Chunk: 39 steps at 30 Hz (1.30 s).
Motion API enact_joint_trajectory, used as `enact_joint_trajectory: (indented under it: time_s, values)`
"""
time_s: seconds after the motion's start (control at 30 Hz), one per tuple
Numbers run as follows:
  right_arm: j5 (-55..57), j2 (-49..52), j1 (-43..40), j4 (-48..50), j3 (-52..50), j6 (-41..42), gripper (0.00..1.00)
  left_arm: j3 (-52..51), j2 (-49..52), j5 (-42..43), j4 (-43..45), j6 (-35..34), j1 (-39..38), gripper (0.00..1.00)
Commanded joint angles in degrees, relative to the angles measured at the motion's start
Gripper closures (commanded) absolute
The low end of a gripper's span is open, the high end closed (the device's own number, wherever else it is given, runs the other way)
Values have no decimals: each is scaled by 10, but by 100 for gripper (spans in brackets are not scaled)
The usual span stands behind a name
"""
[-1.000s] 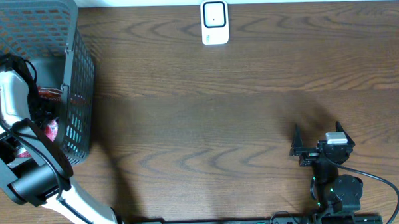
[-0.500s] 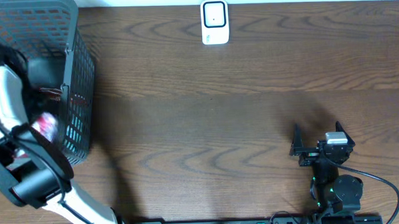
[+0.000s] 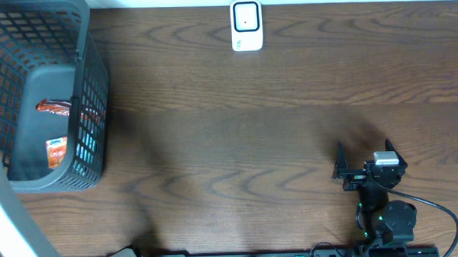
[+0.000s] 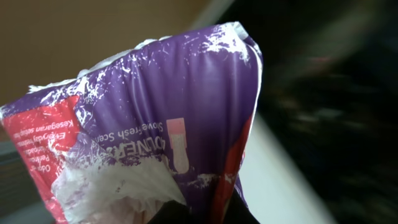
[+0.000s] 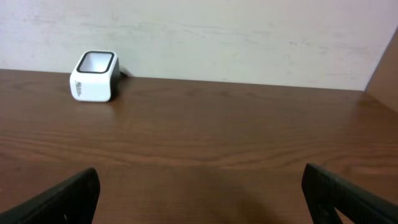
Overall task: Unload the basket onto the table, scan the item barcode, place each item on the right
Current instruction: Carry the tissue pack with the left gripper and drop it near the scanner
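Close before the left wrist camera hangs a purple pouch [image 4: 180, 106] of glossy, crinkled plastic film. It has a red panel of small white print on one side, a white patch low down and a puckered sealed top edge. The left gripper [image 4: 189, 213] shows only as a dark shape at the pouch's lower end, clenched on the pouch. The pouch fills most of that view and hides what lies behind it, and the rest is blur. From overhead the pouch cannot be seen; only a white arm link [image 3: 7, 220] crosses the near-left corner of the tabletop [image 3: 237, 128], which is dark brown board with a wavy wood grain. At the far-left corner stands a basket [image 3: 90, 87] of dark grey plastic lattice, and a reddish-brown packet [image 3: 54, 108] and a small orange packet [image 3: 56, 152] lie on its floor. A scanner [image 3: 247, 25], a white rounded block with a dark-rimmed window on top, sits at the middle of the far edge. Near the near edge toward the right corner, the right gripper [image 3: 365, 156] rests with its black jaws spread wide and released, facing the scanner, well apart from it.
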Motion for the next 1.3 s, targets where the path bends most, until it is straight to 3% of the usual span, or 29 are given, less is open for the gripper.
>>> enact_joint_trajectory:
  time_s: [0.0,0.17,0.37,0.8,0.83,0.87,0.97,1.0,1.1,1.27]
  values:
    - [-1,-3,-5,-2,-1,-7,1,0,1,117,26,10,-68,93]
    - [-1,-3,-5,-2,-1,-7,1,0,32,62,2,73,-215,92]
    - [-1,-3,-5,-2,-1,-7,1,0,139,-30,-116,96,-377,93]
    - [-1,-3,-5,-2,-1,-7,1,0,353,-29,-151,95,-557,92]
    - [-1,-3,-5,-2,-1,-7,1,0,359,-29,-153,95,-565,85]
    - [-1,-3,-5,-2,-1,-7,1,0,366,-29,-157,95,-575,72]
    - [-1,-3,-5,-2,-1,-7,1,0,371,-29,-157,107,-594,14]
    - [-1,-3,-5,-2,-1,-7,1,1,369,-29,-150,126,-597,8]
    - [-1,-3,-5,-2,-1,-7,1,12,351,-29,-136,174,-594,7]
    - [-1,-3,-5,-2,-1,-7,1,45,272,-29,-116,196,-546,7]
